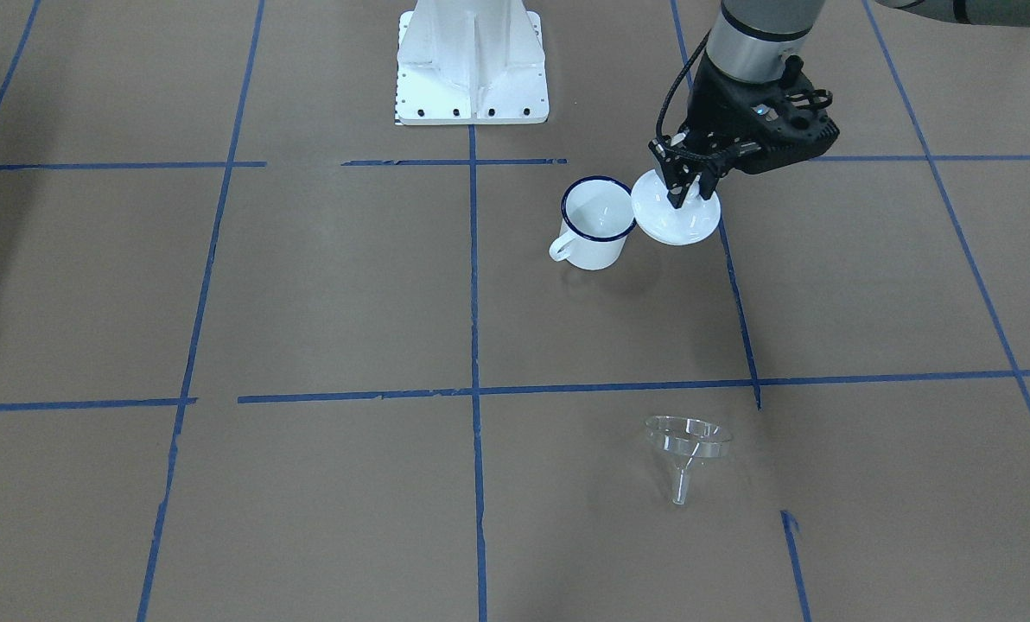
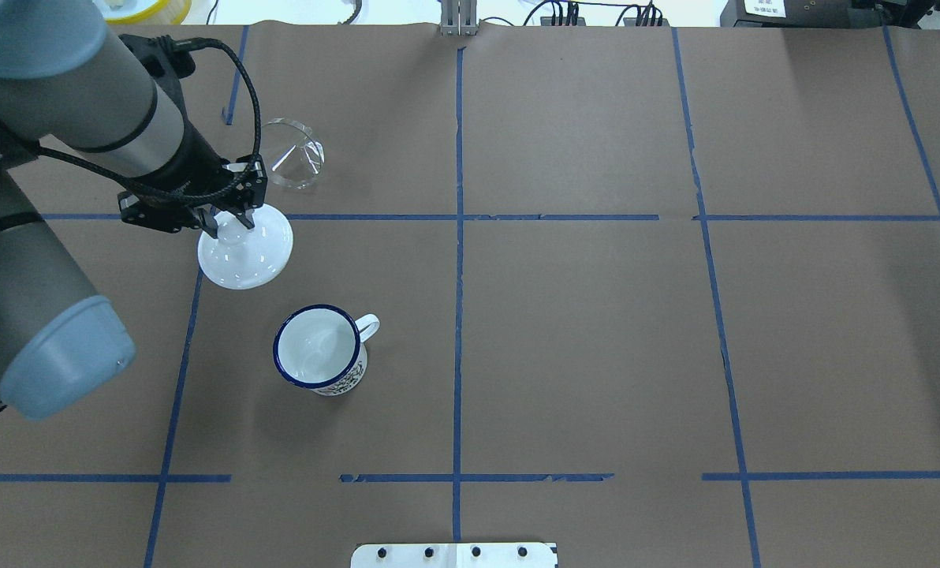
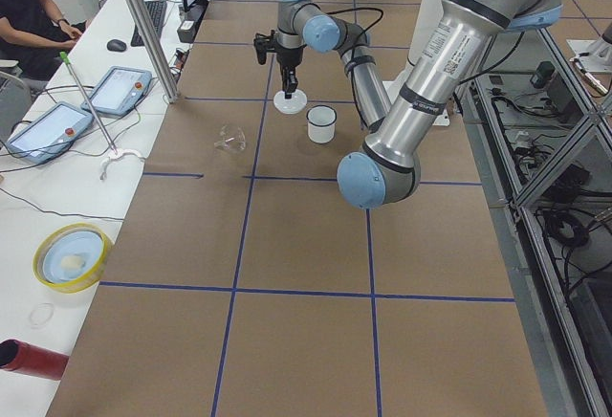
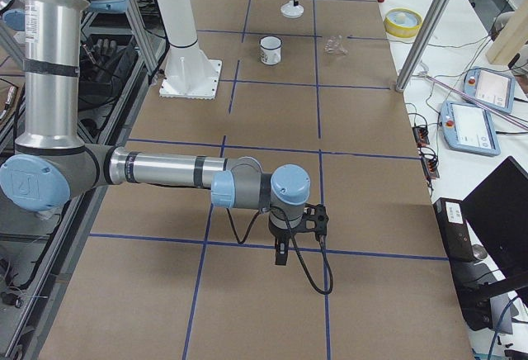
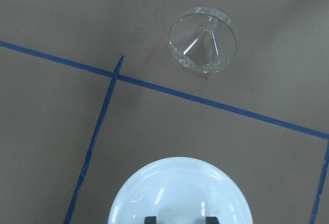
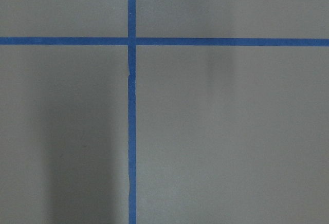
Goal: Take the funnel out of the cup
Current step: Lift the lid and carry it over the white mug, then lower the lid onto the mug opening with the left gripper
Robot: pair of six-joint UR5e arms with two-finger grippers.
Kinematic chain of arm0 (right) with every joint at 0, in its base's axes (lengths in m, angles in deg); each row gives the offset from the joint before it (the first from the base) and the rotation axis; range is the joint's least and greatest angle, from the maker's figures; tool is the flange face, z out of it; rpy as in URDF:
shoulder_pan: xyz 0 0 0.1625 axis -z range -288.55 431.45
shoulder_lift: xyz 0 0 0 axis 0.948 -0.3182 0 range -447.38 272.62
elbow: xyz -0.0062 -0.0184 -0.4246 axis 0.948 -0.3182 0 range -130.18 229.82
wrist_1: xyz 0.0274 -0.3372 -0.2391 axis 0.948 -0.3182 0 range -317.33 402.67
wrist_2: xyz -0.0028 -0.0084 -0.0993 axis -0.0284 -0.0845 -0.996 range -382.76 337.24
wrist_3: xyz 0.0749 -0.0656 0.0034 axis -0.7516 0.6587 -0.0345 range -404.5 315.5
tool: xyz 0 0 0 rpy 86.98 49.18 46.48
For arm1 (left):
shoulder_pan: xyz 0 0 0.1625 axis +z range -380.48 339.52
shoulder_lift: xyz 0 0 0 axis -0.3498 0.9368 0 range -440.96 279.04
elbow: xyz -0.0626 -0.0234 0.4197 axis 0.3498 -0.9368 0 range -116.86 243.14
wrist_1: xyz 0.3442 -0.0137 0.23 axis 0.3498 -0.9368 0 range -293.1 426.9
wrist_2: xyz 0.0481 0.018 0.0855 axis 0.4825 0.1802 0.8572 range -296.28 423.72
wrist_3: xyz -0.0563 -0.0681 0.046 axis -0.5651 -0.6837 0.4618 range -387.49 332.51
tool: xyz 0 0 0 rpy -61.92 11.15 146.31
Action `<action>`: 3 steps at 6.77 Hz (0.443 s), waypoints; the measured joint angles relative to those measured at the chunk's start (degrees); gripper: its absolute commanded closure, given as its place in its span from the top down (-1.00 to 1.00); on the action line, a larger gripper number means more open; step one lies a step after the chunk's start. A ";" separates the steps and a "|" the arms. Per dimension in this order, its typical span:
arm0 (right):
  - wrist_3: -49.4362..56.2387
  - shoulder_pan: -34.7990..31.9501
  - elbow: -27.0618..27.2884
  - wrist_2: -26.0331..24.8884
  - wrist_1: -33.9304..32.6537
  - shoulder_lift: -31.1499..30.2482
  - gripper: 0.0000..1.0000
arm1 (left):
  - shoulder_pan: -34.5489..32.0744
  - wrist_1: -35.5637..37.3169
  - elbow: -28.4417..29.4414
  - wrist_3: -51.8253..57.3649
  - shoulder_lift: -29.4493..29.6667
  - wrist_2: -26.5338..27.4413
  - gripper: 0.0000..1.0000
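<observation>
Clamping lid [image 2: 245, 256] by knob in left gripper [image 2: 229, 218], holding it at 11 o'clock of cup [image 2: 318, 349], probably readying to cap | finding funnel [image 2: 292, 154] lying tipped on table [image 2: 596, 355] at 12 o'clock of cup, well apart, removal seeming done | seeing right gripper [image 4: 282, 254] far off, jaw state impossible to tell

Funnel [image 3: 230, 138] lying on table [image 3: 306, 245], apart from cup [image 3: 322, 123], left gripper [image 3: 290, 89] holding white lid [image 3: 290, 103] beside cup
</observation>
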 measured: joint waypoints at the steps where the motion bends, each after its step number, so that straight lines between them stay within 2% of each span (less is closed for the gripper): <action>1: 0.00 0.00 0.00 0.00 0.00 0.00 1.00 | 2.94 -0.04 0.04 -3.38 0.40 1.24 -1.00; 3: 0.00 0.00 0.00 0.00 0.00 0.00 1.00 | 7.46 -0.22 0.16 -7.70 0.67 3.95 -1.00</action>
